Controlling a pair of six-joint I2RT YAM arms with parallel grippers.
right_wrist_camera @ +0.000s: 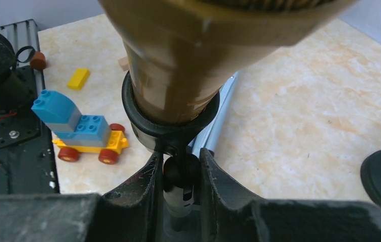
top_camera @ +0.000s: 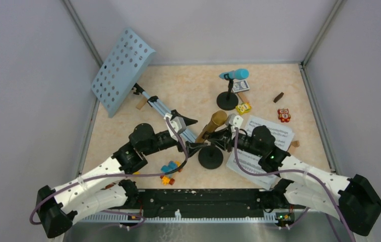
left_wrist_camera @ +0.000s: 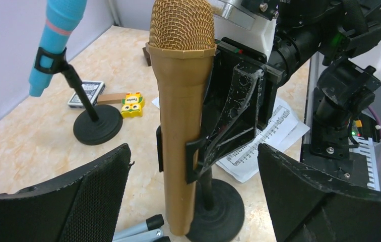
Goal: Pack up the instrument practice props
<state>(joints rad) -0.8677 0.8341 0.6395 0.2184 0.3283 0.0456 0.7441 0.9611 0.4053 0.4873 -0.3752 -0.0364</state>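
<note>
The pale-blue music rack [top_camera: 122, 70] leans at the far-left corner of the table [top_camera: 188, 91], its tripod legs [top_camera: 154, 103] lying out toward the middle, untouched; the toy-block car [top_camera: 169, 168] sits by the near edge, no part of the job; the left gripper [top_camera: 192, 135] stands with its jaws spread wide, holding nothing, just left of the gold microphone [top_camera: 213, 123], which rises between its two fingers in the wrist view without touching either; that microphone sits clipped in a black mic holder [top_camera: 210, 157] near the middle of the near edge; the right gripper [right_wrist_camera: 178, 184] is pinched narrow on the holder's thin stem just under the clip ring, steadying it; the step in hand looks like separating microphone from holder; the next move likely calls for the left jaws to close around the gold body and draw it up out of the clip while the right keeps the stand from tipping; the blue microphone [top_camera: 235, 74] waits in its own holder [top_camera: 227, 101] toward the far edge; the sheet-music pages [top_camera: 271, 132] lie flat at the right, partly under the right arm.
</note>
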